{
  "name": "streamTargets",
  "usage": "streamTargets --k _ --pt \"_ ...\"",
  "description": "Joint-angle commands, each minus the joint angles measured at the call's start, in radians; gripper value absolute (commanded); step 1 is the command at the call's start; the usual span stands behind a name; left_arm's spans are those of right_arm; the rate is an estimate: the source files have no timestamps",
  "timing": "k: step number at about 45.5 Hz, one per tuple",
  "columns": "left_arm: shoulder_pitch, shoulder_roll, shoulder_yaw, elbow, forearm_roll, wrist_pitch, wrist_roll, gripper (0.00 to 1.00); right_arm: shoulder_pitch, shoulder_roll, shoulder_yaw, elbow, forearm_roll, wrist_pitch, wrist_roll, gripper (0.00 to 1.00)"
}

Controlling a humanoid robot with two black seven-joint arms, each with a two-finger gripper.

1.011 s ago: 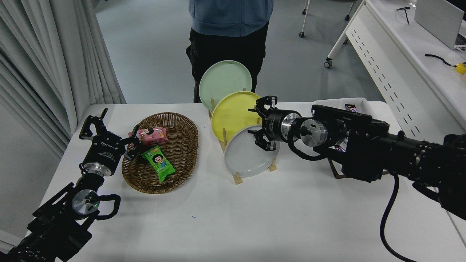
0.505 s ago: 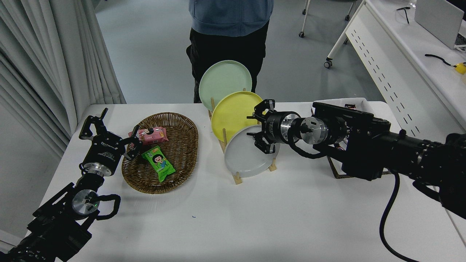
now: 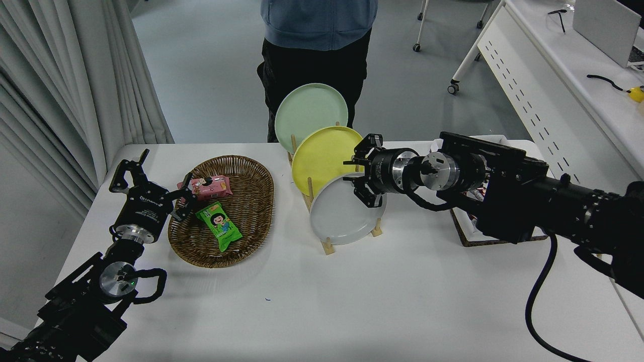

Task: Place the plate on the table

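grey plate (image 3: 342, 213) stands on edge in the wooden rack (image 3: 327, 245), face toward camera, front slot. right gripper (image 3: 361, 177) closing around its upper right rim, not clamped. left gripper (image 3: 151, 182) parked, spread, by the basket (image 3: 251, 201) on the tabletop (image 3: 352, 301).

Both arms are matte black, built of boxy housings and round joints, each wrist carrying a bright silver metal ring and a looping black cable, with small white lettering on the left gripper (image 3: 151, 186) body and a thick black cable hanging beneath the right arm (image 3: 528, 201).
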Motion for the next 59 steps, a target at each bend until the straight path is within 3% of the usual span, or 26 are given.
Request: streamTargets --k 1,12,17,43,59 --pt "0.000 0.000 0.000 -0.001 0.000 0.000 0.000 1.00 -0.003 -0.001 0.003 -0.007 -0.008 -0.029 -0.006 0.30" --pt "0.000 0.000 0.000 0.001 -0.001 0.000 0.000 1.00 -0.003 -0.001 0.005 -0.007 -0.003 -0.040 -0.006 0.30" --pt "0.000 0.000 0.000 0.001 0.000 0.000 0.000 1.00 -0.001 -0.001 0.005 -0.007 -0.003 -0.040 -0.009 0.23" --pt "0.000 0.000 0.000 0.001 0.000 0.000 0.000 1.00 -0.006 0.002 0.017 -0.008 -0.015 -0.028 -0.030 0.23" --pt "0.000 0.000 0.000 0.001 0.000 0.000 0.000 1.00 -0.007 0.005 0.019 -0.012 -0.023 -0.022 -0.033 0.13"
